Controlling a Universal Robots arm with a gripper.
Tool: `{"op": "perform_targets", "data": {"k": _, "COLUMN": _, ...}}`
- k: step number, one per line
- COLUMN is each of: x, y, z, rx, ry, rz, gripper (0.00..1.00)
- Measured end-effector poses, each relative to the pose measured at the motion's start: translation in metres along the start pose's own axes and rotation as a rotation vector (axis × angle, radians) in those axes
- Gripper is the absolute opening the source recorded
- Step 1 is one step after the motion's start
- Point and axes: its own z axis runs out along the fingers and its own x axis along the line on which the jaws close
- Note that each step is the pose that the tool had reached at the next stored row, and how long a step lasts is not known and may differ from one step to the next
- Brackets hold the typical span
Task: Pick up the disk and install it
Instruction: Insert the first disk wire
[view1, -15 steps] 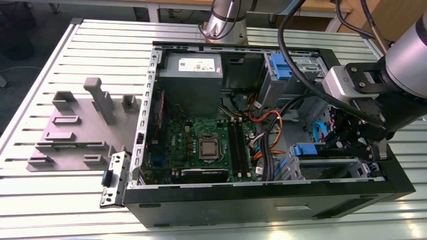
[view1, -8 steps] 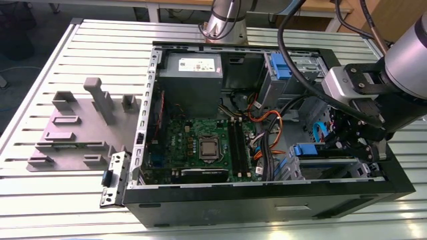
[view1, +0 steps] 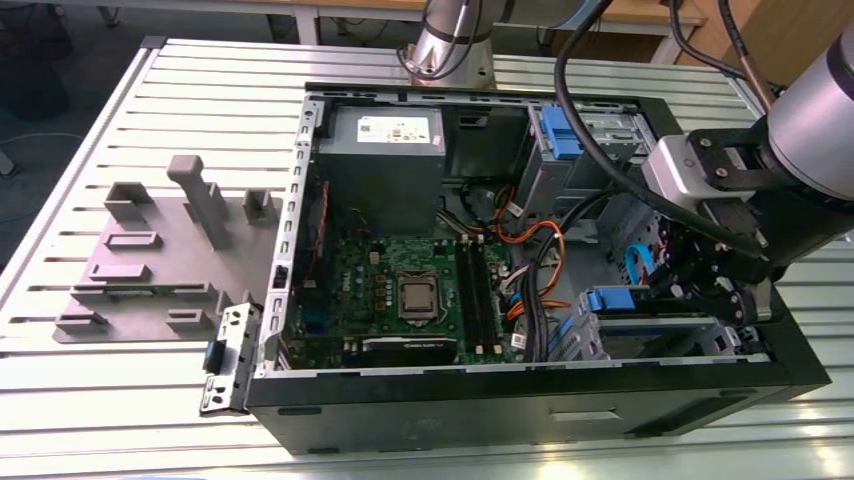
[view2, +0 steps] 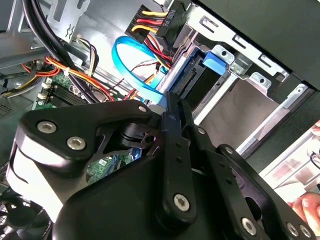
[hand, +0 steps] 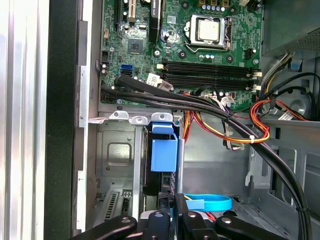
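Operator, your gripper (view1: 727, 290) sits low inside the open computer case (view1: 534, 400), at the drive bay end on the exterior view's right, just above the metal drive cage (view1: 654, 335). In both wrist views its black fingers (view2: 175, 130) stand pressed together edge to edge with nothing between them — closed and empty. The disk (hand: 162, 160) stands on edge in the slot of the drive cage, directly ahead of the fingertips in the first wrist view; its blue carrier bracket (hand: 164, 150) faces the camera, with the dark body of the drive visible behind it. In the second wrist view the same blue tab (view2: 215, 60) and the drive's connector edge show just beyond the fingertips, beside a blue data cable (view2: 132, 65) that loops past them. I cannot tell whether the fingertips touch the bracket. The motherboard (view1: 400, 290) lies exposed in the middle of the case, and the grey power supply (view1: 380, 160) occupies the far corner, well apart from the gripper.
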Motion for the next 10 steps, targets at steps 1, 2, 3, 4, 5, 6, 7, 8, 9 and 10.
{"op": "perform_targets", "data": {"k": 1, "x": 0.0000, "y": 0.0000, "z": 0.0004, "rx": 0.0000, "ry": -0.0002, "rz": 0.000, "gripper": 0.16}}
{"op": "perform_targets", "data": {"k": 2, "x": 0.0001, "y": 0.0000, "z": 0.0009, "rx": 0.0001, "ry": -0.0004, "rz": 0.000, "gripper": 0.16}}
{"op": "perform_targets", "data": {"k": 3, "x": 0.0001, "y": 0.0000, "z": 0.0010, "rx": 0.0001, "ry": -0.0001, "rz": 0.000, "gripper": 0.16}}
{"op": "perform_targets", "data": {"k": 4, "x": 0.0001, "y": 0.0000, "z": 0.0010, "rx": 0.0002, "ry": -0.0001, "rz": 0.000, "gripper": 0.16}}
{"op": "perform_targets", "data": {"k": 5, "x": 0.0001, "y": 0.0000, "z": 0.0010, "rx": 0.0001, "ry": 0.0000, "rz": 0.000, "gripper": 0.16}}
{"op": "perform_targets", "data": {"k": 6, "x": 0.0001, "y": 0.0000, "z": 0.0010, "rx": 0.0001, "ry": 0.0001, "rz": 0.000, "gripper": 0.16}}
{"op": "perform_targets", "data": {"k": 7, "x": 0.0001, "y": 0.0000, "z": 0.0010, "rx": 0.0002, "ry": 0.0000, "rz": 0.000, "gripper": 0.16}}
{"op": "perform_targets", "data": {"k": 8, "x": 0.0001, "y": 0.0000, "z": 0.0011, "rx": 0.0001, "ry": -0.0002, "rz": 0.000, "gripper": 0.16}}
{"op": "perform_targets", "data": {"k": 9, "x": 0.0001, "y": 0.0000, "z": 0.0012, "rx": 0.0002, "ry": -0.0001, "rz": 0.000, "gripper": 0.16}}
{"op": "perform_targets", "data": {"k": 10, "x": 0.0001, "y": 0.0000, "z": 0.0014, "rx": 0.0002, "ry": -0.0001, "rz": 0.000, "gripper": 0.16}}
